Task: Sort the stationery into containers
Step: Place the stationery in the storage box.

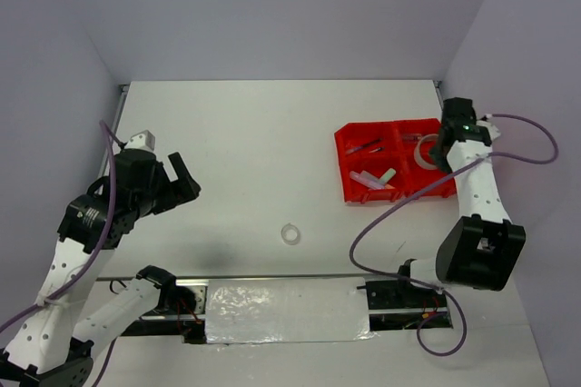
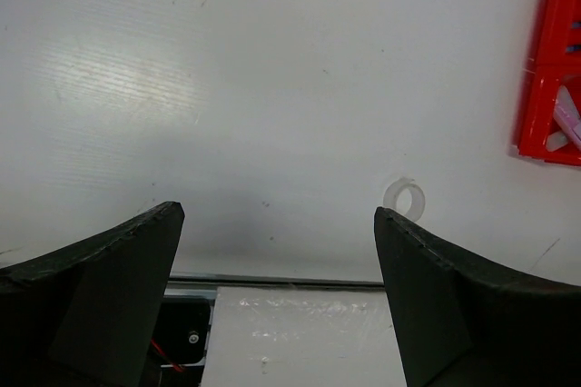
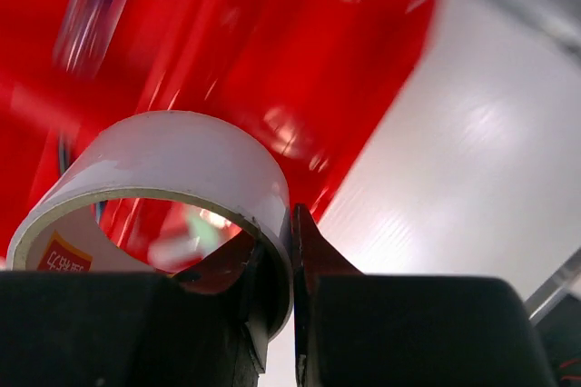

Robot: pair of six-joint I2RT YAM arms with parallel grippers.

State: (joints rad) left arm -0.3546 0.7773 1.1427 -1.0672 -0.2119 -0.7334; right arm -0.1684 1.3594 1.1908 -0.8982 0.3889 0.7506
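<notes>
Right gripper [image 3: 292, 223] pinches the wall of the beige tape roll [image 3: 172, 160], one finger inside and one outside, over the right half of the red tray [image 1: 342, 162]; which right compartment cannot be told. Far-left compartment holds pens [image 1: 368, 145], near-left holds pastel pieces [image 1: 374, 178]. Small clear tape ring [image 1: 290, 234] lies flat on the table, right of and nearer than the wide-open left gripper [image 2: 277, 213], the nearer arm

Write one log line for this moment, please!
right fingers: shut on tape roll, over red tray | left fingers: open, empty | clear tape ring: on table
</notes>
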